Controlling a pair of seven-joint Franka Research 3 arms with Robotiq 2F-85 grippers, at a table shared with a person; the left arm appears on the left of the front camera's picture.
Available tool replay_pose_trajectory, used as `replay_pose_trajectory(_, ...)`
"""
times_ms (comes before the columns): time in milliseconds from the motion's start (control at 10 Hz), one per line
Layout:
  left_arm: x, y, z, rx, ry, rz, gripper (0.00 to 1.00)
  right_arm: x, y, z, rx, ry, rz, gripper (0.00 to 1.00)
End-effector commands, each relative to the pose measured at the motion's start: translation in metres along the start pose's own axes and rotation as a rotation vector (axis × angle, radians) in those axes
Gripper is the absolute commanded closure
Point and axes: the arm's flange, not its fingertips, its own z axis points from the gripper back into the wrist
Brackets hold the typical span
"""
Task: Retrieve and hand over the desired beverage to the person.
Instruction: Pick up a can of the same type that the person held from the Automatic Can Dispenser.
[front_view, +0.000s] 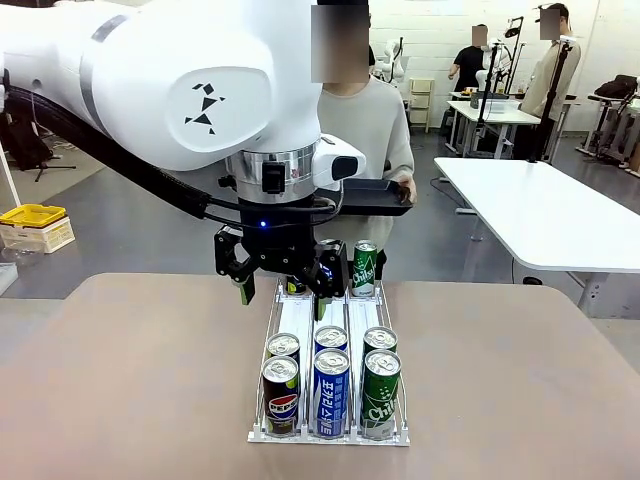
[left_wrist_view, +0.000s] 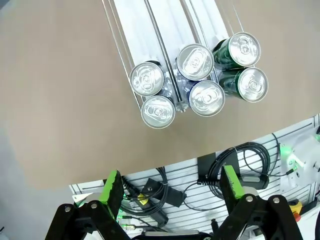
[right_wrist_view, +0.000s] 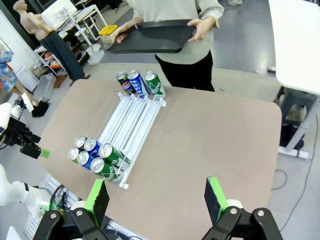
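A brown table (front_view: 120, 380) fills the foreground, with grey workshop floor and a long white table (front_view: 540, 210) off to the right. Down the middle runs a three-lane rack (front_view: 300, 320). Six cans (front_view: 331, 385) are packed at its near end, and a green can (front_view: 365, 268) stands at the far end. The left gripper (front_view: 283, 290) hangs just short of the rack's near end with its fingers spread and nothing between them. Just past the far edge a person (front_view: 370, 125) holds out a black tray (front_view: 385, 195).

From the left wrist, looking straight down, the left gripper (left_wrist_view: 171, 190) has its green pads (left_wrist_view: 111, 187) set wide apart. The six cans (left_wrist_view: 195, 61) crowd the end of the rack (left_wrist_view: 150, 25), close to the edge of the table (left_wrist_view: 65, 100).

From the right wrist, the right gripper (right_wrist_view: 156, 197) is high up, spread wide and empty. The rack (right_wrist_view: 135, 117) lies left of centre, leaving broad bare table (right_wrist_view: 215, 135) to its right. Three cans (right_wrist_view: 139, 84) stand at the far end and six at the near end. Beyond them the person (right_wrist_view: 175, 10) holds the tray (right_wrist_view: 150, 37) in both hands.
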Motion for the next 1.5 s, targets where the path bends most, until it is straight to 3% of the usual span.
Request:
replay_pose_trajectory(0, 0.013, -0.027, -0.026, -0.005, 0.143, 0.123, 0.0, 0.001, -0.001, -0.002, 0.034, -0.003, 0.006, 0.0)
replay_pose_trajectory(200, 0.014, -0.036, -0.038, 0.0, 0.208, 0.178, 0.0, 0.001, -0.001, -0.002, 0.034, -0.003, 0.006, 0.0)
replay_pose_trajectory(300, 0.017, -0.046, -0.051, 0.016, 0.236, 0.265, 0.0, 0.001, -0.001, -0.002, 0.034, -0.003, 0.006, 0.0)
replay_pose_trajectory(700, 0.023, -0.067, -0.077, 0.015, 0.251, 0.38, 0.0, 0.001, -0.001, -0.002, 0.034, -0.003, 0.006, 0.0)
replay_pose_trajectory(900, 0.022, -0.067, -0.087, 0.02, 0.233, 0.356, 0.0, 0.001, -0.001, -0.002, 0.034, -0.003, 0.006, 0.0)
replay_pose_trajectory(1100, 0.019, -0.067, -0.089, 0.046, 0.149, 0.313, 0.0, 0.001, -0.001, -0.002, 0.034, -0.003, 0.006, 0.0)
replay_pose_trajectory(1400, 0.019, -0.066, -0.103, 0.027, 0.134, 0.311, 0.0, 0.001, -0.001, -0.002, 0.034, -0.003, 0.006, 0.0)
